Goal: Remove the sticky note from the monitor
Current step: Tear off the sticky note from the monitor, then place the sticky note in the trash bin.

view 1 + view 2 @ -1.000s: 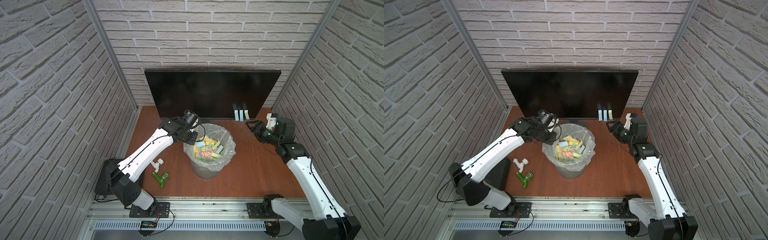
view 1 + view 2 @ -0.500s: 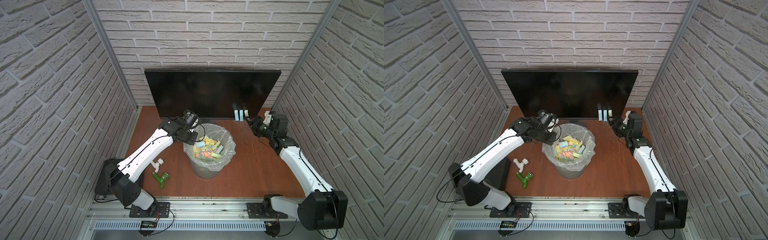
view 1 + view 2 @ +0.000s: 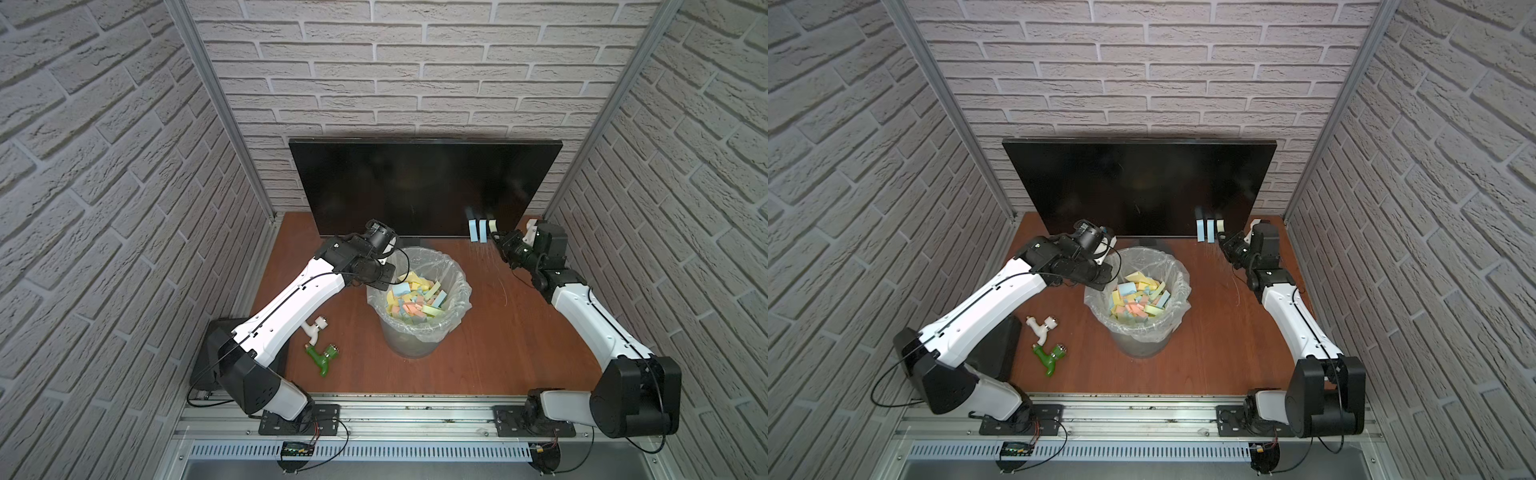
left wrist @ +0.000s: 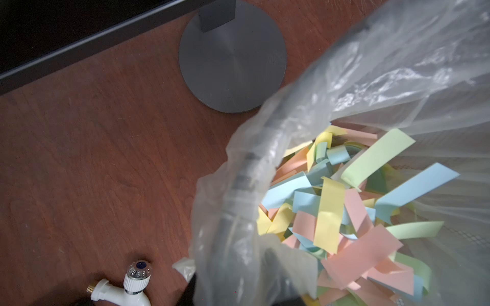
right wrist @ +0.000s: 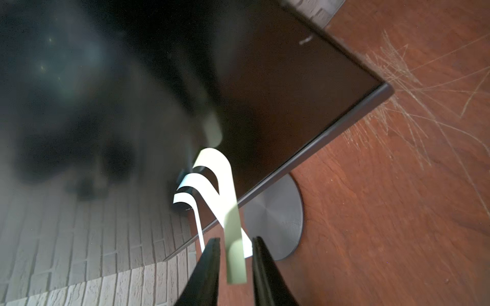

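Fingers (image 5: 209, 265) astride sticky note (image 5: 235, 254), both clear

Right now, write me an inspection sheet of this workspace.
Surface: brown wooden table; scratches near its back edge.
Job's things: monitor upright at the back. Two blue sticky notes and a pale green sticky note are stuck at its lower corner, on the right arm's side.
Clutter: lined waste bin holding coloured paper strips; white tap and green tap beside it.
Grippers: left gripper appears clamped on the waste bin's rim. The right gripper has its jaws apart around the pale green sticky note, with gaps on both sides.
Cables: black cable loops by the left arm's base.
Surroundings: brick-pattern walls; aluminium rail in front.
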Controlling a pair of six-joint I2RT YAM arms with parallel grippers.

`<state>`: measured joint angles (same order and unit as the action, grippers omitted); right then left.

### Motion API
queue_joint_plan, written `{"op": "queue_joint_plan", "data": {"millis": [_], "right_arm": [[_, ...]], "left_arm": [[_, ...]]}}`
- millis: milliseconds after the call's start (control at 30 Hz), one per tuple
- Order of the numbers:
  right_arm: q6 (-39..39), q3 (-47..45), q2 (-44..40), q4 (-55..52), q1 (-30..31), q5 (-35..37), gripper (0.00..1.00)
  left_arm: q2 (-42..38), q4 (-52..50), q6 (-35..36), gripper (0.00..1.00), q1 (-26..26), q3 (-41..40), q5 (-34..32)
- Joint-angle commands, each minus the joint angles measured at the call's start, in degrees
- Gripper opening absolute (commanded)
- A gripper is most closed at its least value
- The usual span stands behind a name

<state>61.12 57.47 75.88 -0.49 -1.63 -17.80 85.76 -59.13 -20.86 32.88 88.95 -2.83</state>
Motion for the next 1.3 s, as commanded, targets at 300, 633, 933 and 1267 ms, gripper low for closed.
{"op": "queue_joint_plan", "data": {"millis": [300,633,933,1267], "right_arm": [[-2.2,1.15,-5.5,0.5,-0.14,1.27,0.03],[-3.02,0.56,-10.74,-2.36,-0.09,-0.78,0.03],[-14.91,7.43,-15.87,-14.48,8.56,-4.09,0.03],[-31.26,16.81,-9.94,-29.38,33.28,4.28,0.03]], "left_arm": [[-1.19,0.7,-0.23,0.34,0.08,-0.35,0.53],[-1.47,0.71,-0.25,0.34,0.01,-0.44,0.39],[-1.3,0.89,-0.27,0.34,0.07,-0.66,0.46],[-1.22,1.03,-0.39,0.34,0.08,-1.08,0.26]]}}
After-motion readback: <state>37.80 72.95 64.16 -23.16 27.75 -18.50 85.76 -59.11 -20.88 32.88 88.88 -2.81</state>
